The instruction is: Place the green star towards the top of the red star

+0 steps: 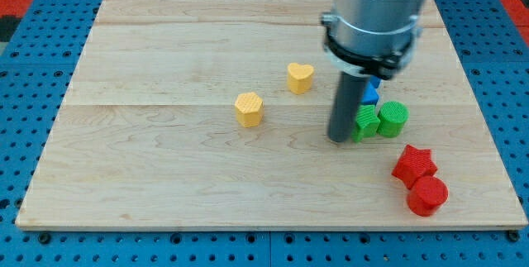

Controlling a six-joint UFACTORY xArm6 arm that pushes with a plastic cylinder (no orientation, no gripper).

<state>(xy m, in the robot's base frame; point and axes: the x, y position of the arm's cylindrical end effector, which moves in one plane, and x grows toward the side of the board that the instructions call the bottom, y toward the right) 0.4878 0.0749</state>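
The green star (364, 123) lies on the wooden board (165, 159) at the right, partly hidden by my rod. My tip (339, 139) touches the board just left of the green star, against its left side. The red star (413, 165) lies below and to the right of the green star, apart from it. The arm's grey body hangs over the view's top right.
A green cylinder (393, 118) touches the green star's right side. A blue block (371, 92) shows just above the green star, mostly hidden by the arm. A red cylinder (427, 196) sits below the red star. A yellow heart (300, 77) and a yellow hexagon (248, 108) lie near the centre.
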